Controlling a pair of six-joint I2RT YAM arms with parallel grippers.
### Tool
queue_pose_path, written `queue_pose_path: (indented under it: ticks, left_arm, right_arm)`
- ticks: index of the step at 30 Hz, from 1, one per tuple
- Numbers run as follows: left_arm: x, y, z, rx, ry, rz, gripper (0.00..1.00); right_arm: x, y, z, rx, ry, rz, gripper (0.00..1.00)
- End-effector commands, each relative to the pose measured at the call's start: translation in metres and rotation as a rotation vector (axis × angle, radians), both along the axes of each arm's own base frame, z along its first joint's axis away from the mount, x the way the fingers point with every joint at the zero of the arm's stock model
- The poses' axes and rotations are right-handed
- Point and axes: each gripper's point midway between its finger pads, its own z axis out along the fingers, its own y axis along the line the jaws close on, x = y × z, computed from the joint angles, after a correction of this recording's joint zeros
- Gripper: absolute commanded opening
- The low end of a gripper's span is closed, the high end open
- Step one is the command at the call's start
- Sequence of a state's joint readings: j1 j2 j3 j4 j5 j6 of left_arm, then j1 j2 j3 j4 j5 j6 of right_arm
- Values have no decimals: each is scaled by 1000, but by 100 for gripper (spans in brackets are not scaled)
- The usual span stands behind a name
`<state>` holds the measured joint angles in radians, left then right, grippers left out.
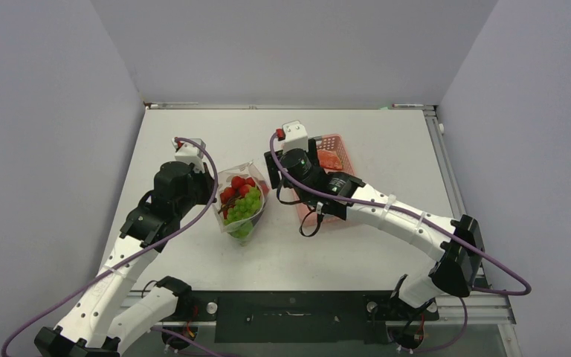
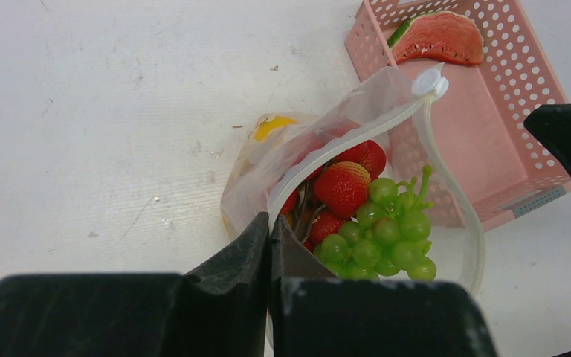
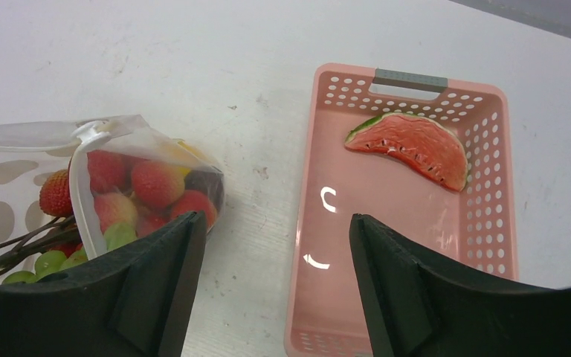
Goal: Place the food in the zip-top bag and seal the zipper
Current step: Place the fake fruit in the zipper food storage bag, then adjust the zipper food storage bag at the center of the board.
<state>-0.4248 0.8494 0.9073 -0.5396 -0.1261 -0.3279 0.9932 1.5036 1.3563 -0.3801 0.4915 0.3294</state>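
The left gripper (image 2: 270,225) has its fingers pinched together on the zipper (image 2: 353,143), at the near end of the mouth of the zip-top bag (image 1: 242,212); the pinched stretch of strip is hidden between the black fingers, and from above the wrist covers the grip altogether. The mouth gapes in a loop, with a white slider (image 2: 429,82) at its far end. Inside lie red strawberries (image 2: 344,187) and a bunch of green grapes (image 2: 386,232). A yellow piece (image 2: 271,126) shows blurred through the crinkled plastic and cannot be made out further. The right gripper (image 3: 275,223) hangs with its fingers spread apart, holding nothing, above the bare strip between the bag and the pink basket (image 3: 493,160). A watermelon slice (image 3: 413,145) lies at the basket's far end; the near end is cut off by the frame and by the right finger. The white table (image 1: 372,249) is scuffed and speckled, with a metal rail along its edges, and plain pale grey walls (image 1: 290,52) close it in on three sides.
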Motion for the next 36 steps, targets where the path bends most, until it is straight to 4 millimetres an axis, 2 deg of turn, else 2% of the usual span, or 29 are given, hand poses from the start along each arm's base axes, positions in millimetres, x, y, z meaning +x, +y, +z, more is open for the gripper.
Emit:
queue_pose_path:
  ticks: [1, 6, 11, 19, 23, 36]
  left_arm:
    - [6, -3, 18, -23, -62, -7, 0]
    - [6, -4, 16, -22, -54, -13, 0]
    - [6, -5, 16, -23, -52, -16, 0]
    - [6, -5, 15, -23, -51, -16, 0]
    - [7, -5, 15, -22, -50, -16, 0]
    - [7, -5, 13, -15, -44, -11, 0]
  right_arm:
    - [-3, 9, -6, 50, 37, 20, 71]
    - [-14, 18, -18, 107, 112, 77, 71]
    - [-28, 26, -18, 184, 151, 130, 69]
    - [-42, 20, 3, 322, 122, 150, 63]
    - [-49, 23, 10, 364, 123, 186, 62]
    - [-70, 56, -8, 364, 197, 295, 60]
